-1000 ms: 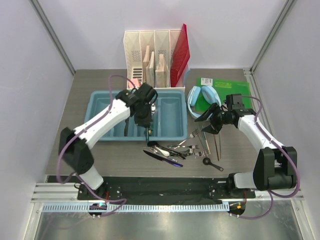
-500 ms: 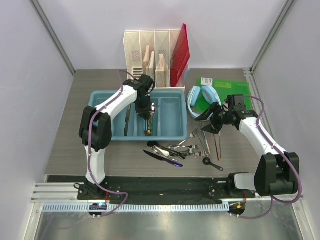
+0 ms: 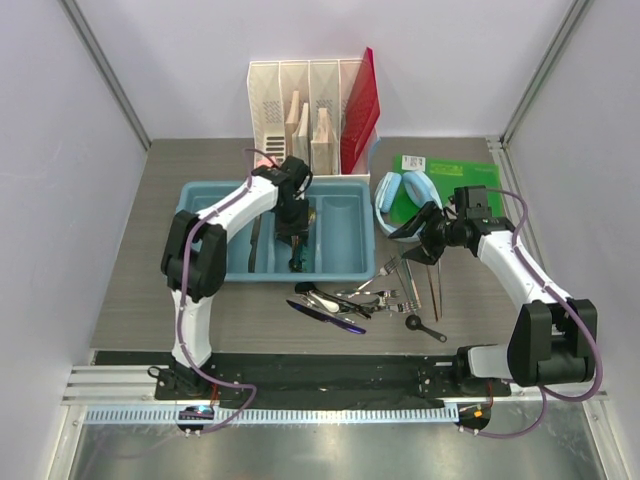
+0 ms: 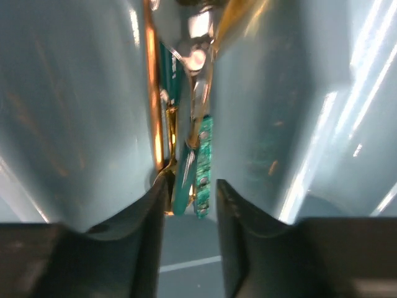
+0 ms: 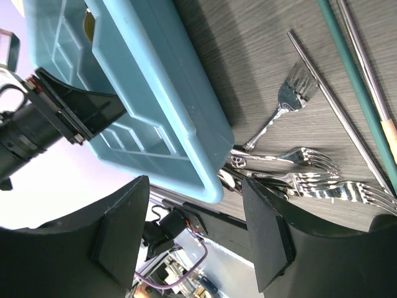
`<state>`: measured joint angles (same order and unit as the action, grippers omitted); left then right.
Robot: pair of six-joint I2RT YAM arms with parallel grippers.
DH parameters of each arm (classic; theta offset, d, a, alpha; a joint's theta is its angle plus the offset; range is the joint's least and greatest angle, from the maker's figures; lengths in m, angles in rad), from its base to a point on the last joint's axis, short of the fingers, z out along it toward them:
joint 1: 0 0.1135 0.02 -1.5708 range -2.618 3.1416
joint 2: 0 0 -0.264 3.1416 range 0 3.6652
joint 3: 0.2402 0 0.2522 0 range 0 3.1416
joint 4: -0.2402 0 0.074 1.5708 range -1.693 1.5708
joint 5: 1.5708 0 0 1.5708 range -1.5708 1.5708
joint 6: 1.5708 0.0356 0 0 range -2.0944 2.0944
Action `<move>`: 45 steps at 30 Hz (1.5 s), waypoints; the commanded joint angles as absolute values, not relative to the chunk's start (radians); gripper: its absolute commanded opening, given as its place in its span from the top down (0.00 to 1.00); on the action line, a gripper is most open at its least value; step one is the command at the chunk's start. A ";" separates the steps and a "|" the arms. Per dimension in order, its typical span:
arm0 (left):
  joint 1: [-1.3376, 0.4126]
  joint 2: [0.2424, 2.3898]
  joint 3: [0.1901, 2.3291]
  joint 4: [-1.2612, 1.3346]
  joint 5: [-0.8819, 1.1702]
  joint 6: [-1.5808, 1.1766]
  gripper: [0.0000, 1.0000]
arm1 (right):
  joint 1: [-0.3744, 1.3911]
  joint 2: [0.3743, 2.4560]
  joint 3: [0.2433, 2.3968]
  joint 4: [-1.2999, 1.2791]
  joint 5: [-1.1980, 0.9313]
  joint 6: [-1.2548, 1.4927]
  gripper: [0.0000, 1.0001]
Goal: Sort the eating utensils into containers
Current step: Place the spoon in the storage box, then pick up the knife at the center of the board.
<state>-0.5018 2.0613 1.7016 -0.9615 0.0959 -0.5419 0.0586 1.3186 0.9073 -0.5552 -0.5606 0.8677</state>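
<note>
The left end effector (image 3: pixel 297 250) is seen lowered into one of the middle compartments of the light blue rectangular plastic cutlery tray (image 3: pixel 200 215), toward its near end. In the left wrist view its two dark fingertips are held slightly apart, released, with nothing clamped between them and the smooth tray floor visible through the gap. Just beyond the tips, slim gold and teal-handled utensils (image 4: pixel 180 167) are seen lying lengthwise between the glossy compartment walls; whether the gold handle touches one fingertip cannot be told. A dark utensil (image 3: pixel 253 240) is seen in the neighbouring compartment to the left. The right end effector (image 3: pixel 420 245) is held above the grey wood-grain surface (image 3: pixel 140 290), beside the tray's right end, with its fingers spread wide and nothing grasped. Below it, polished silver forks (image 5: pixel 291 167) are bunched together with their tines overlapping, and thin straight chopsticks (image 5: pixel 338 108) are laid alongside them. Nearer the arm bases, a dark blue-handled knife (image 3: pixel 325 315) and a small black spoon (image 3: pixel 425 327) are found on the surface. Light blue padded headphones (image 3: pixel 405 190) are placed next to a flat green board (image 3: pixel 465 180), and a white slotted file organizer (image 3: pixel 270 100) with a red folder (image 3: pixel 360 100) is stood behind the tray.
</note>
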 commanded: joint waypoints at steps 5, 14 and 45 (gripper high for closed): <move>-0.520 1.708 1.521 -0.752 0.029 -0.685 0.57 | 0.063 1.318 0.950 -0.546 -0.554 0.890 0.33; -0.729 1.364 1.188 -0.713 -0.006 -0.825 0.51 | 0.077 1.322 0.966 -0.581 -0.529 0.890 0.34; -0.916 1.606 0.963 -0.508 0.204 -1.265 0.47 | 0.146 1.220 0.838 -0.643 -0.500 0.917 0.33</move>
